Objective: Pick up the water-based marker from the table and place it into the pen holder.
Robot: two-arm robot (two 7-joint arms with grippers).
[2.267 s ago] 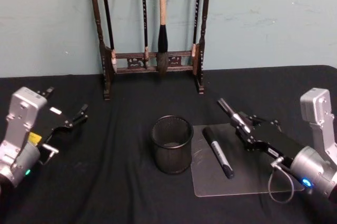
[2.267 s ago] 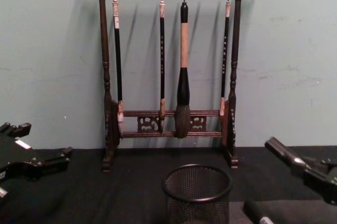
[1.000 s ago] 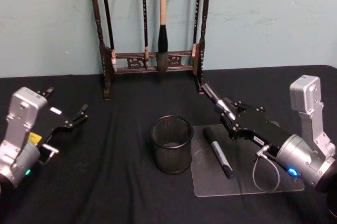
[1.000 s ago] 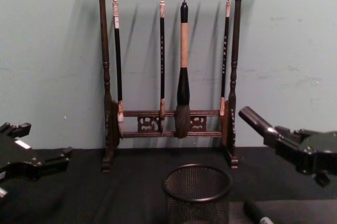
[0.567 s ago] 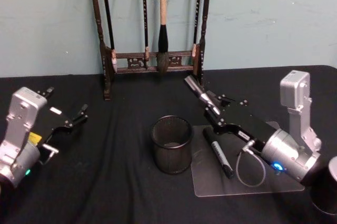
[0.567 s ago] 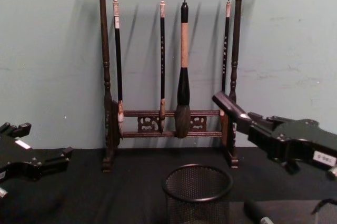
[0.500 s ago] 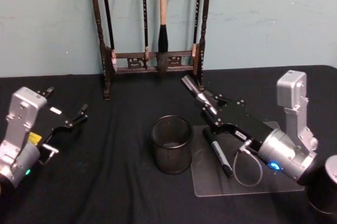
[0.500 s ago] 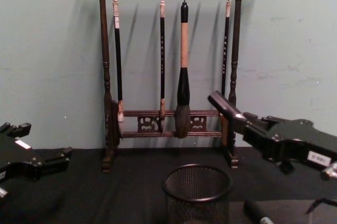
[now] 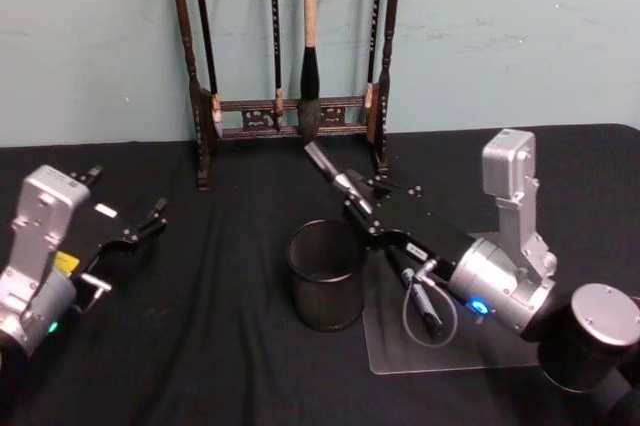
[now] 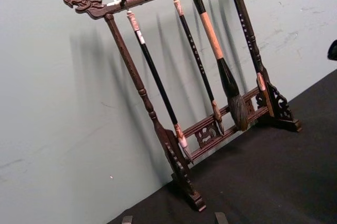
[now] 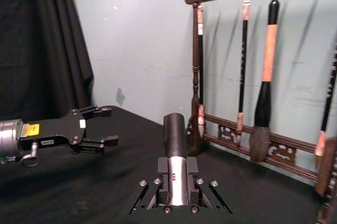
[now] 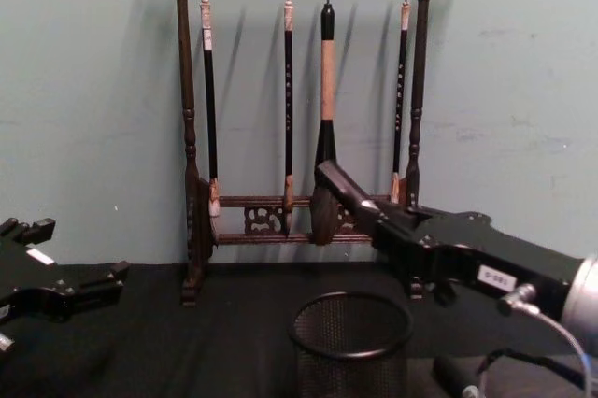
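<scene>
Change: right gripper (image 9: 320, 158) has swung across from the right side of the table towards our left; its tip now hangs above the far side of the pen holder (image 9: 325, 291), in front of the brush rack (image 9: 290, 104); the arm body behind it now passes over the far end of the water-based marker (image 9: 424, 308).

Marker itself hasn't shifted; it lies flat on the clear mat (image 9: 480, 346), just to the right of the holder, near end showing below the arm; holder looks empty, so we judge this marker's pick not yet started; the tip has gone past the marker, so this reads as carrying the held pen rather than an approach.

Fingers: in the right wrist view the right pair are closed on another pen, dark and silver, holding it clear of the table; we'd need them emptied, then pulled back and lowered over the marker body before any new grasp.

Left gripper (image 11: 109, 125) is parked well off on the left, fingers spread, empty; idle.

Risk as we see it: the arm is low near the holder rim; a careless drop could knock the holder.
</scene>
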